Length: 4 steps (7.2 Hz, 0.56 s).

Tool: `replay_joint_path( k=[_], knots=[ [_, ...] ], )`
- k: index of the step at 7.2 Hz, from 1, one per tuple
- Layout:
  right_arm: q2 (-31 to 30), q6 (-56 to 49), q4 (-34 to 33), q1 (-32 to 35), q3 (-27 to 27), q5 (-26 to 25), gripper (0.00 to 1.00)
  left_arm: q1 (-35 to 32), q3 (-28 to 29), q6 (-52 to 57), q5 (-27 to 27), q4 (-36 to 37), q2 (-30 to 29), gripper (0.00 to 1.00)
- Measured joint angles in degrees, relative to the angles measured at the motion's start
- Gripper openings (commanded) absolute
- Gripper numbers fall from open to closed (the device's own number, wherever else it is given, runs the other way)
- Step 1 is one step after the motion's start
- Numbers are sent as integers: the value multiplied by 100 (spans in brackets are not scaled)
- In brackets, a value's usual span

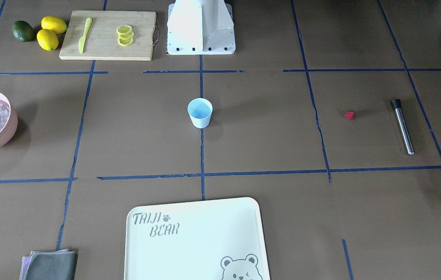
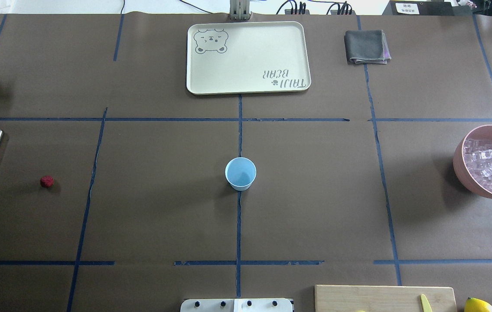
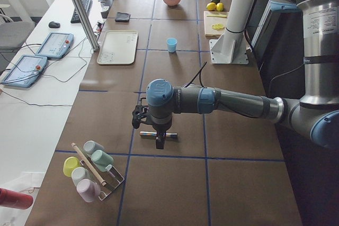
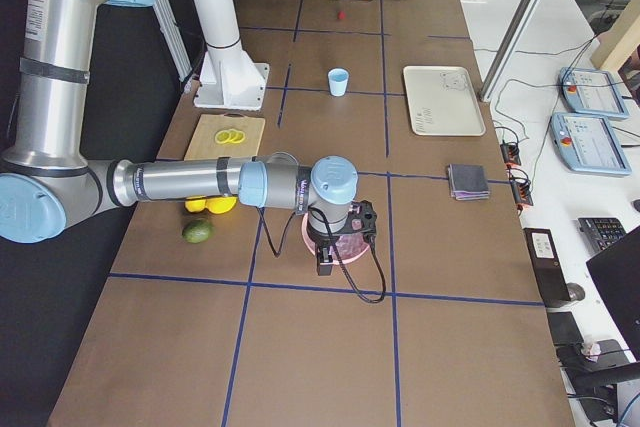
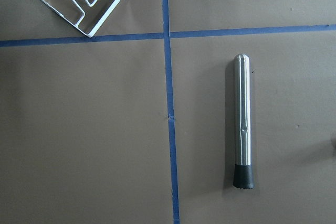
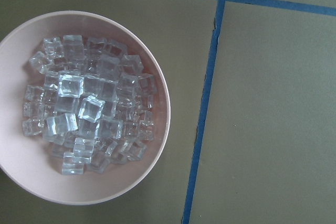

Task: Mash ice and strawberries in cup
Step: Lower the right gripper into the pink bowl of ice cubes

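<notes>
1. The cup stands upright at mid-bench and looks empty. Neither ice nor fruit is in it yet.
2. The ice is heaped in a pink bowl at the robot's right end of the bench, well apart from the cup. The right claw hangs above the bowl. Its fingers are wide apart.
3. The cubes look hard, wet and slick, likely to squirt from a pinch. A top cube, taken across two flat opposite faces, seems the safest hold.
4. The strawberry lies alone on the bench toward the robot's left. It is near the muddler but not touching it.
5. The berry is probably light and soft and would bruise under a firm squeeze. A gentle pinch across its widest part should do.
6. The muddler lies flat, a smooth steel shaft with a black tip. It looks stiff and prone to roll. It is best gripped across the shaft, away from the black end, so that end can go down into the cup.
7. The left claw hovers over the muddler. It is wide open too.
8. The cup looks thin and light, so it may tip or skid under pressing unless held by its wall.
</notes>
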Motion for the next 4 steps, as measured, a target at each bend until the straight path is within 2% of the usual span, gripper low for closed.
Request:
replay_joint_path(
  k=[4],
  knots=[
    [15, 411, 328, -78, 5, 176, 99, -4, -5, 11, 0, -1, 8, 100]
  ],
)
